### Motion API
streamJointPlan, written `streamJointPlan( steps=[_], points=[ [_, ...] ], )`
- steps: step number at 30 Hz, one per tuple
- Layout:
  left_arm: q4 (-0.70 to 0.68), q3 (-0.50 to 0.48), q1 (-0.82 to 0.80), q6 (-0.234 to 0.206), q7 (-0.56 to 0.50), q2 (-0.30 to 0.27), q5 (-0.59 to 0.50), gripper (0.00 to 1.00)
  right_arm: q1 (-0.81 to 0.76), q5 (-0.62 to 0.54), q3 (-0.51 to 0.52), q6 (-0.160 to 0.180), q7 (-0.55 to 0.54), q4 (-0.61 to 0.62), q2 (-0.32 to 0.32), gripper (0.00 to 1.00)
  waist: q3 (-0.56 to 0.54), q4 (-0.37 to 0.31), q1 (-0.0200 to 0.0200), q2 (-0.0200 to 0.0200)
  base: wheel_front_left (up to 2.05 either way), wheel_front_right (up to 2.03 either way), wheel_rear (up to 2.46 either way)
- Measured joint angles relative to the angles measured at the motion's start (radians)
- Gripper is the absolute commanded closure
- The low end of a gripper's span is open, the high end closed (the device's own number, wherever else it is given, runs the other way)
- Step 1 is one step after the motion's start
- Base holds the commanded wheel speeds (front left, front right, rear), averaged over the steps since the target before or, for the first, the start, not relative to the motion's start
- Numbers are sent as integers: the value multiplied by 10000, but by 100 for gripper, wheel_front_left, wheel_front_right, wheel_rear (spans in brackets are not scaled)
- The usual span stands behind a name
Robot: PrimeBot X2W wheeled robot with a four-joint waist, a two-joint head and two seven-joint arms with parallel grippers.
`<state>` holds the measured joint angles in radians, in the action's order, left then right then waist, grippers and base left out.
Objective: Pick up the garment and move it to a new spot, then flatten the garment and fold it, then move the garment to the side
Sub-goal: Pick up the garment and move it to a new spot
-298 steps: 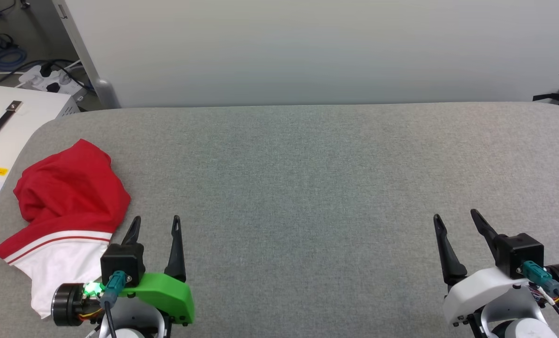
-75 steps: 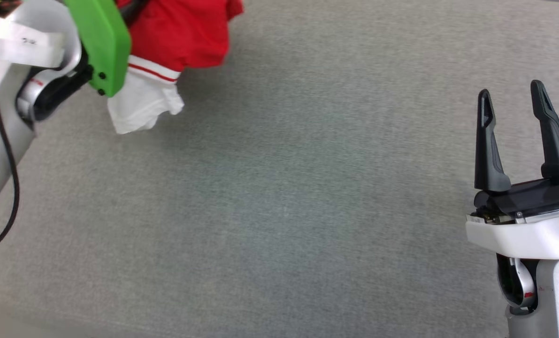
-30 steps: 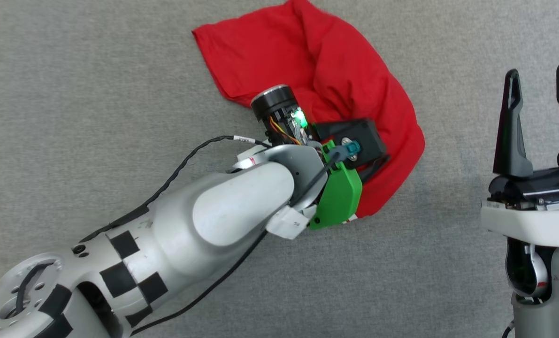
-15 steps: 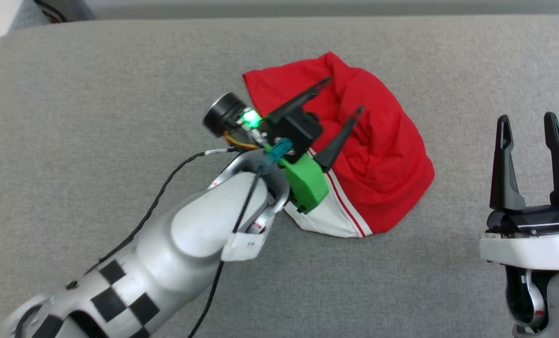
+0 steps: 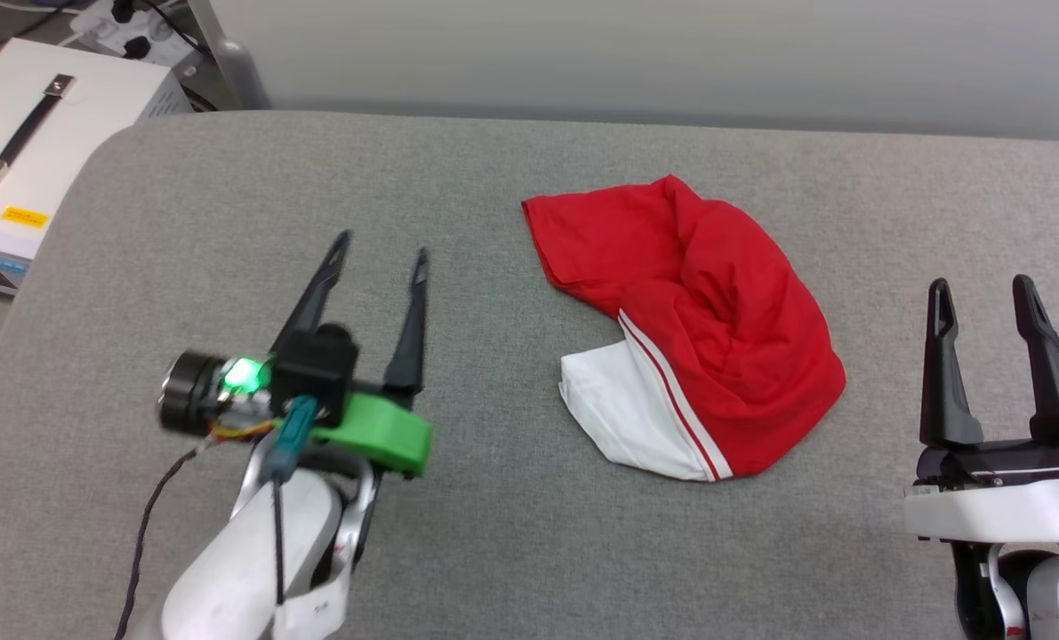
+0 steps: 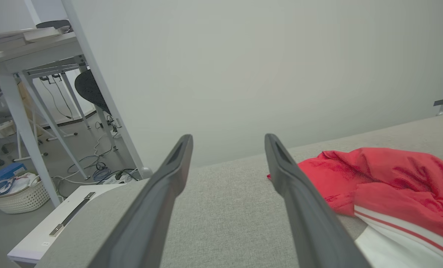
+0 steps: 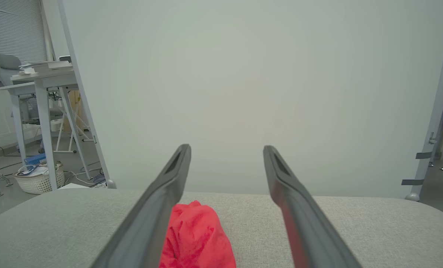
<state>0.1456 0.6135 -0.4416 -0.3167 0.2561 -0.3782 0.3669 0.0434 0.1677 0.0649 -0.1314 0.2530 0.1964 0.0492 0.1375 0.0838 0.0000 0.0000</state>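
Observation:
The garment [image 5: 707, 302], a red T-shirt with a white sleeve and striped trim, lies crumpled near the middle of the grey table [image 5: 493, 551]. My left gripper [image 5: 381, 248] is open and empty, well to the left of the garment and clear of it. My right gripper [image 5: 981, 284] stands open and empty at the lower right, a short way right of the garment. In the left wrist view the garment [image 6: 388, 186] lies to the right of the open fingers [image 6: 292, 186]. In the right wrist view a red fold of the garment [image 7: 197, 238] shows low between the fingers [image 7: 281, 186].
A white box with a strap handle [image 5: 22, 169] sits off the table's left edge. A pale wall panel [image 5: 653, 62] runs behind the table. Desks, cables and a basket [image 6: 16, 193] stand on the floor to the left.
My left gripper has let go of the garment and pulled back to the left, away from it. The garment now lies alone on the table. The head camera has tilted up.

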Motion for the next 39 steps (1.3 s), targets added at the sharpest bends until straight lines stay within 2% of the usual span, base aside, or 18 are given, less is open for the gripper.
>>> streamJointPlan(
  steps=[4, 11, 25, 39],
  points=[
    [-407, -1160, 1309, -222, 0, 17, -374, 0, -109, -84, -42, 0, 0, -205, 0, 0, -278, 97, 0, 0, 0, 0, 0],
    [-708, -2606, 3083, -176, 0, 456, -999, 0, -488, -113, -161, 0, 42, -844, -2, 0, -640, 187, 0, 0, 0, 0, 0],
    [-897, -4126, 4565, 1244, 0, 1664, -2027, 0, -1254, -245, -552, 0, 67, -1716, -2, 0, -1000, 238, 0, 0, 0, 0, 0],
    [-721, -4972, 4821, 2063, 0, 2362, -2661, 0, -1438, -242, -604, 0, 65, -1902, 0, 0, -992, 202, 0, 0, 0, 0, 0]
  ],
)
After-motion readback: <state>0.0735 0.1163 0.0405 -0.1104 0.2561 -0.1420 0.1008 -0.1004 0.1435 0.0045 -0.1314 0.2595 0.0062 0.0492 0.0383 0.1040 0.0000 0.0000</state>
